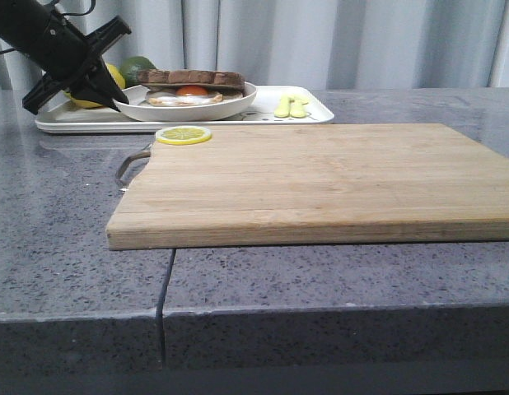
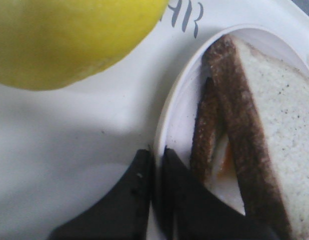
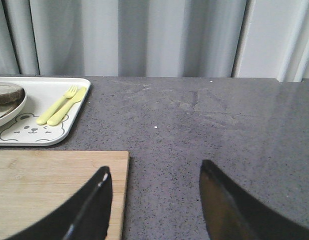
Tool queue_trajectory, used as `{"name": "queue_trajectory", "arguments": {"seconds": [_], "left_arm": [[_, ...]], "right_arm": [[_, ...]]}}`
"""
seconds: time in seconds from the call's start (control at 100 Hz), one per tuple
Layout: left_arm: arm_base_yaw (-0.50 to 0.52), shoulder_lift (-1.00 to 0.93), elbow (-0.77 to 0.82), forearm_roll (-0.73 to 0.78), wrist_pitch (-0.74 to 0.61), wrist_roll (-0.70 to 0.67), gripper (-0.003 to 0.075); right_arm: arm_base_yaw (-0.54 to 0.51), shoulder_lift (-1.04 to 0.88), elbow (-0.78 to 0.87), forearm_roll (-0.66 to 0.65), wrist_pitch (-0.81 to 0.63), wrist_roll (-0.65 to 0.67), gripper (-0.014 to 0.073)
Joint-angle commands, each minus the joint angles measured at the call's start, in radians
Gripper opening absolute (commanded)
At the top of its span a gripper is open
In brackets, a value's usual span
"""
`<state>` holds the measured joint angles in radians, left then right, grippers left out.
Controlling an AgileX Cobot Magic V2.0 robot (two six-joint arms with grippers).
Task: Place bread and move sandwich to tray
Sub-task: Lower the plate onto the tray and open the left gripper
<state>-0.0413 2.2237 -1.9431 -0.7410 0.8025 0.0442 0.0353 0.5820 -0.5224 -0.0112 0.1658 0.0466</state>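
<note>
**Plate on the tray, left fingers pinched on its rim**

At far left, the left gripper (image 1: 114,100) reaches down to the near-left edge of the plate (image 1: 238,105). The left wrist view shows its two fingers (image 2: 129,200) almost closed, with the thin white rim between them: it has hold of the plate. The plate sits on the tray (image 1: 316,115), and the sandwich (image 1: 193,85) lies in it, top bread (image 2: 274,120) over the egg (image 1: 191,91). Behind the gripper are a lemon (image 1: 114,76) and a green fruit (image 1: 139,64). A lemon slice (image 1: 183,134) lies on the board (image 1: 320,181), near its handle. To the right on the tray lie a fork and knife (image 3: 59,106). The right gripper (image 3: 154,200) hovers partly open over the board's far right corner, holding nothing.

Risks, as I judge them: if the fingers pull back before letting go, the plate could drag or tip and the top bread slide off. The lemon is close and could be knocked rolling.

Count: one plate, one tray, one board, two bread slices, one egg, one lemon, one slice, one green fruit, two utensils.
</note>
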Motion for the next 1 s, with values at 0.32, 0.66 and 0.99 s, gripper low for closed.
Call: {"name": "queue_trajectory", "arguments": {"seconds": [0.32,0.66,0.99], "left_arm": [[-0.001,-0.073,-0.039,-0.054,-0.007,-0.011,0.0217],[0.022,-0.075,-0.090,-0.001,0.100,-0.011,0.0225],[0.026,-0.098,-0.295,0.166,0.289,-0.044,0.0225]], "right_arm": [[-0.006,-0.001,-0.026,-0.007,-0.089,0.000,0.0405],[-0.006,-0.001,-0.026,-0.007,-0.089,0.000,0.0405],[-0.006,-0.001,-0.026,-0.007,-0.089,0.000,0.0405]]}}
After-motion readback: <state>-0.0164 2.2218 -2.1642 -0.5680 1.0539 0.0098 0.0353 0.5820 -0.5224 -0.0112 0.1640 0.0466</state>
